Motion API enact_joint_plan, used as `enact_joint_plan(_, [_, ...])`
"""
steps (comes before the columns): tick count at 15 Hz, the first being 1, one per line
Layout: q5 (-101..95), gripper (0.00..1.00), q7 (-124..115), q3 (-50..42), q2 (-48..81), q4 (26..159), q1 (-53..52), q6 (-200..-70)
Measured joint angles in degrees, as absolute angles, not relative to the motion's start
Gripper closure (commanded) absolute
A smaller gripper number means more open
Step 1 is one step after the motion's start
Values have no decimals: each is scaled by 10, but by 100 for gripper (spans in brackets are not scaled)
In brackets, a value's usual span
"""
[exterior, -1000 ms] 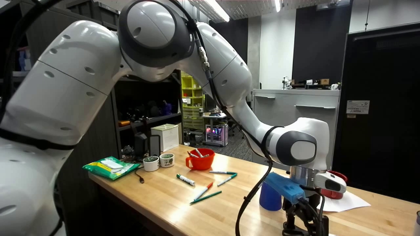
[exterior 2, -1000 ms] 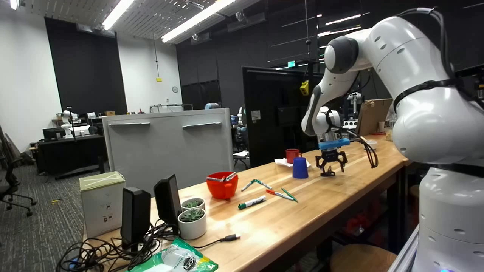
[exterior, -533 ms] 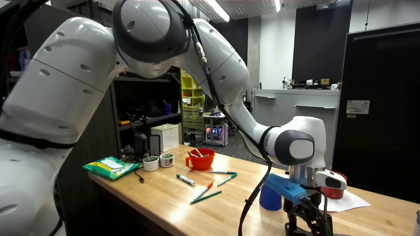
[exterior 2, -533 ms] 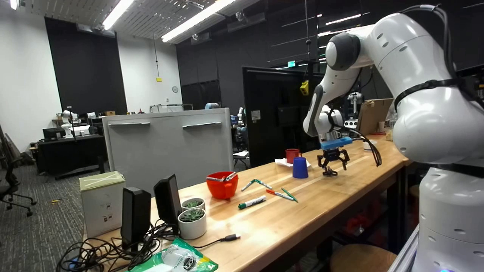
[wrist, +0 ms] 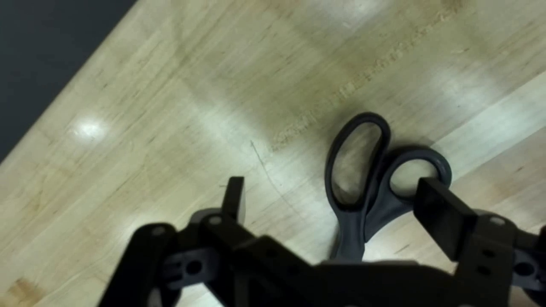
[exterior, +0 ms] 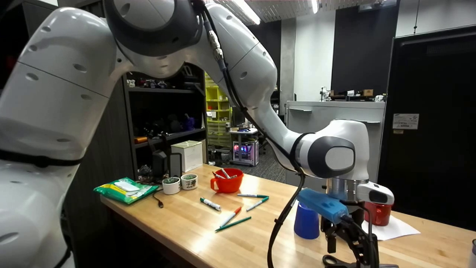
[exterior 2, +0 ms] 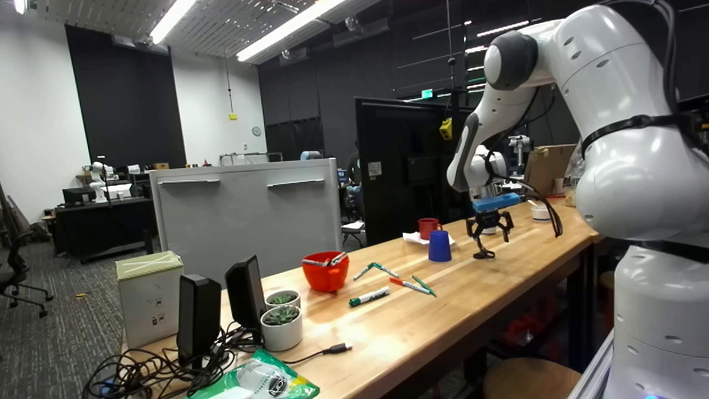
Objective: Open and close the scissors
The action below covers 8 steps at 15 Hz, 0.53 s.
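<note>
The blue cup [exterior 2: 440, 246]: standing near the scissors [wrist: 352, 232], apart from them
The red mug [exterior 2: 428, 228]: on white paper [exterior: 398, 229], near the cup
The markers [exterior: 210, 204]: scattered along the table [exterior: 238, 249]
The arm [exterior 2: 598, 61]: arched high, wrist turned down
The gripper [wrist: 333, 194]: fingers spread wide over the scissors — neither touches them
The scissors: lying on the table, dark loops close together — blades hidden in the wrist view
</note>
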State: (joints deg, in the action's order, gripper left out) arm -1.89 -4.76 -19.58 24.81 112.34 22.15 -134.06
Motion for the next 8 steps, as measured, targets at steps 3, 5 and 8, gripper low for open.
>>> enact_joint_plan(3, [0,8,-41,-195,235,1134,222,-1343])
enact_joint_plan(5, [11,20,-39,-193,230,1139,222,-1344])
enact_joint_plan(8, [22,46,-38,-191,228,1143,222,-1347])
